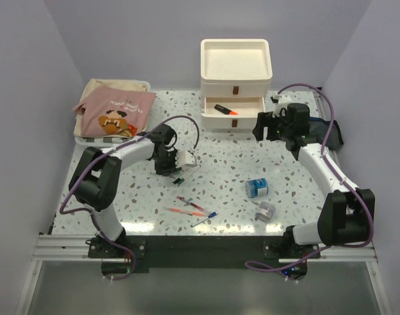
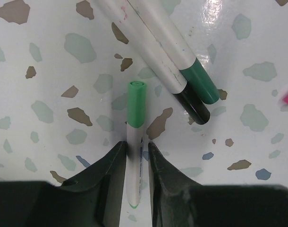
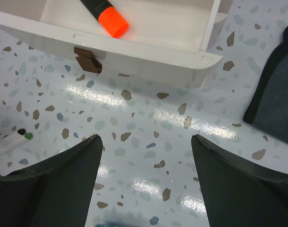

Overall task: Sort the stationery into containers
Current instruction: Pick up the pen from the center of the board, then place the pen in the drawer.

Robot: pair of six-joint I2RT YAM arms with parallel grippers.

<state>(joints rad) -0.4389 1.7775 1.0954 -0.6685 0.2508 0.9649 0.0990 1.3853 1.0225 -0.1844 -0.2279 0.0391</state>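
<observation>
Voice 1: Where do we find the stationery on the speckled table (image 1: 220,164)?

Voice 2: We find it spread over the middle and lower part of the overhead view. Thin pens (image 1: 187,211), red and blue, lie low in the centre. A blue roll (image 1: 256,188) sits right of centre, with a grey roll (image 1: 265,211) just below it. An orange marker (image 1: 225,109) lies inside the open lower drawer of the cream drawer unit (image 1: 235,65) at top centre.

Voice 1: What is the left gripper doing?

Voice 2: In its wrist view we look down on the left gripper (image 2: 136,165). Its dark fingers (image 2: 111,179) stand close on either side of a green-capped marker (image 2: 136,109). This white-barrelled marker lies flat on the table, cap towards the top of the frame. One finger looks to touch the barrel, but a sliver of gap shows at the other, so we cannot tell whether they pinch it. At upper right two more markers lie side by side on a slant: a second green marker (image 2: 200,85) and a black-capped marker (image 2: 193,106).

Voice 1: And the right gripper?

Voice 2: We see the right gripper (image 3: 146,184) just in front of the open drawer, fingers spread wide with only table showing between them. The drawer's brown handle (image 3: 87,57) sits at upper left of that view, and the navy pouch (image 3: 276,94) lies at the right edge. A pink cloth (image 1: 115,108) rests at upper left of the overhead view.
</observation>
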